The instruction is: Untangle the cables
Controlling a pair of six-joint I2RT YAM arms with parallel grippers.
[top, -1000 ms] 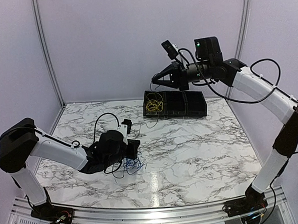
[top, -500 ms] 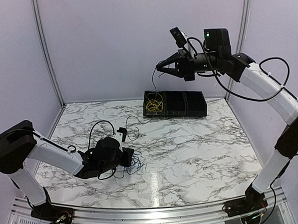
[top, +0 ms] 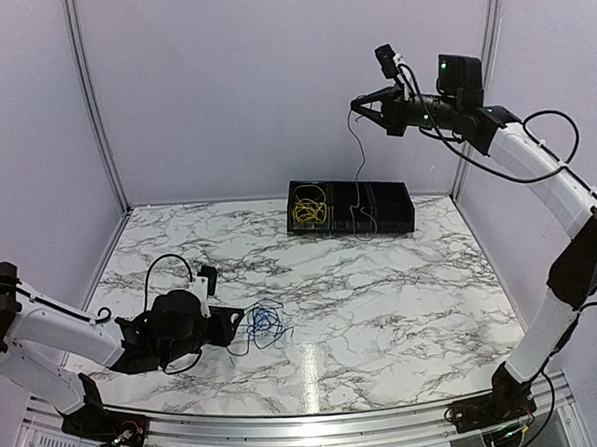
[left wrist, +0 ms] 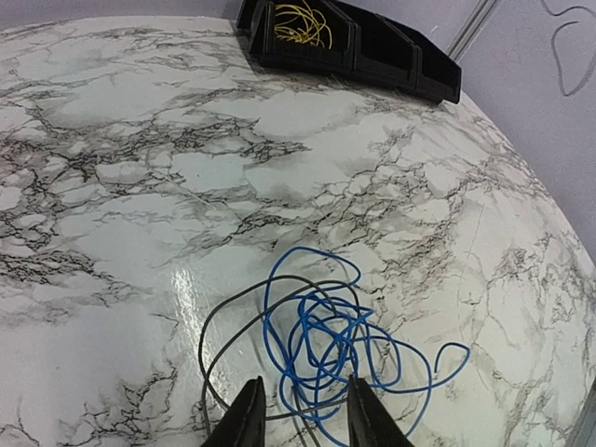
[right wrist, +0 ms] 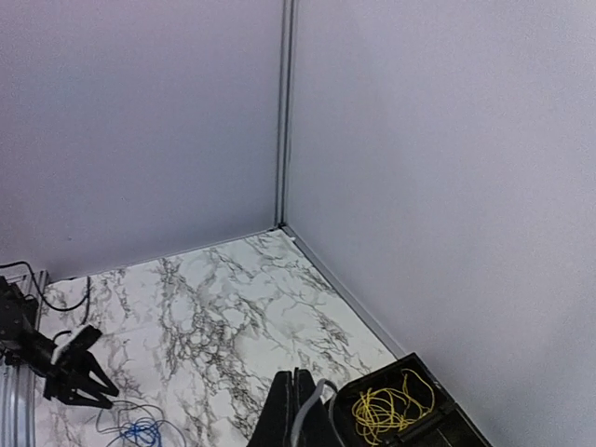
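Yellow cable (top: 308, 209) in bin (top: 384, 227), right gripper (top: 355, 104) clamped on black cable (top: 359, 150) upper right, left gripper (left wrist: 304, 384) apart at unsorted blue cable (left wrist: 321, 326).

Blue cable (left wrist: 321, 340); yellow cable (top: 309, 209); black cable (left wrist: 202, 345), greyish under glare. Tray (top: 393, 219) black. Tabletop (top: 402, 288) white marble, grey-black veining. Walls (top: 221, 87) pale lilac.

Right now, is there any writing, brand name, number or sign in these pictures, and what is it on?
None: no readable text shows in any view.
The black tray and the marble table carry no label.
The only mark is a green light on the right arm, which is not writing.
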